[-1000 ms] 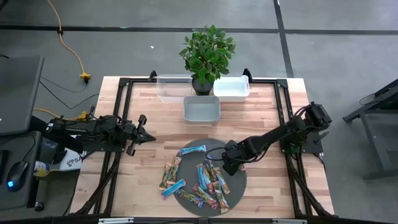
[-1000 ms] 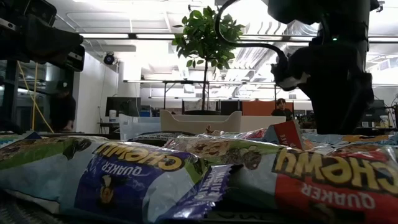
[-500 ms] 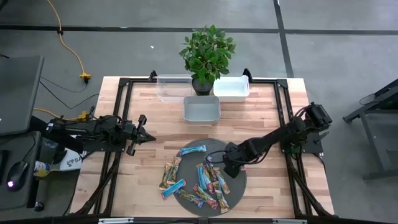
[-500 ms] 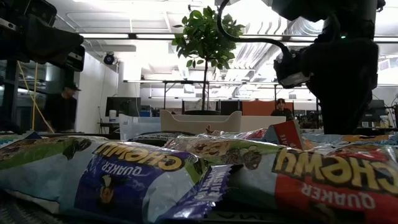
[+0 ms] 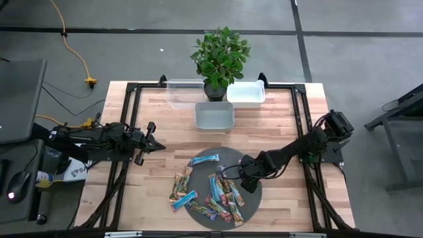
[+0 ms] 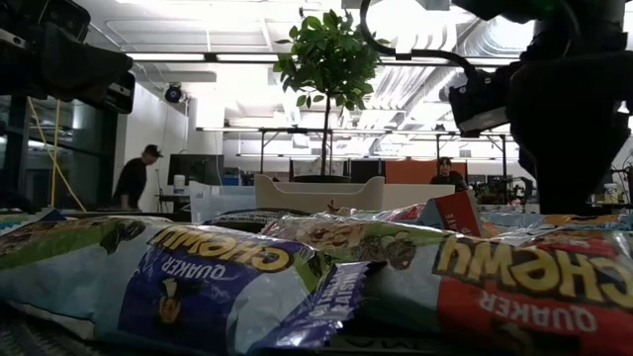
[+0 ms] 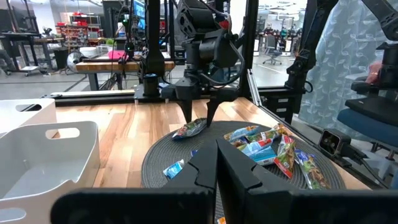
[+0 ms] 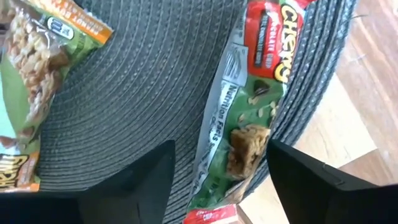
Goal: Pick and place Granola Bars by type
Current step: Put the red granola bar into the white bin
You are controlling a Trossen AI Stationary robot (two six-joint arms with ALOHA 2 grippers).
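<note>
On the wooden desk (image 5: 152, 112) sit, from big to small, one potted plant (image 5: 220, 56) at the far edge, one round dark mat (image 5: 254, 188) near the front, three bins (image 5: 213, 116) between them, and the bars (image 5: 223, 195). Two bins flank the plant's pot, one clear, one white; the third stands just in front of the pot. About a dozen bars lie on and beside the mat: some blue, some red-and-green, some yellow-brown; the pile overlaps too much for an exact tally by colour. One blue bar lies apart at the mat's far-left rim, and three lie on bare wood left of the mat.

Over the mat's right rim, the right claw (image 7: 199, 112) points down with its fingers spread, straddling a red-and-green bar (image 8: 249, 106) without pinching it. At the desk's left edge the left claw (image 5: 156, 145) waits, clenched and empty.
</note>
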